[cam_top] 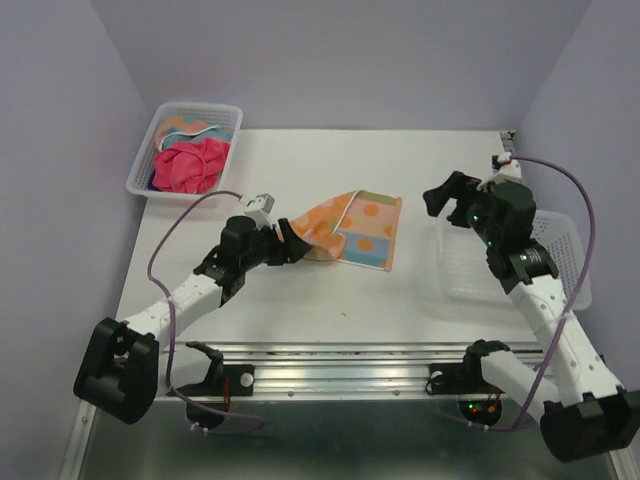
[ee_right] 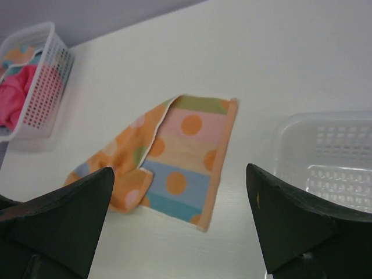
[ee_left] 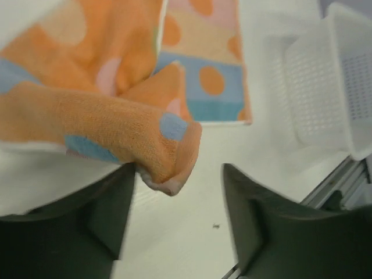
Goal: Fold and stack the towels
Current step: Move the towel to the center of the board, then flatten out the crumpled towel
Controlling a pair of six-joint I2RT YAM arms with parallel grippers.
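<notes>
towel (ee_left: pixel 104 122) corner hangs between parted jaws of left gripper (ee_left: pixel 179 177), unclamped.

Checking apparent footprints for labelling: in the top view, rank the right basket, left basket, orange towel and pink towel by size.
1. right basket, partly hidden by the right arm
2. left basket
3. orange towel, only slightly smaller
4. pink towel
</notes>
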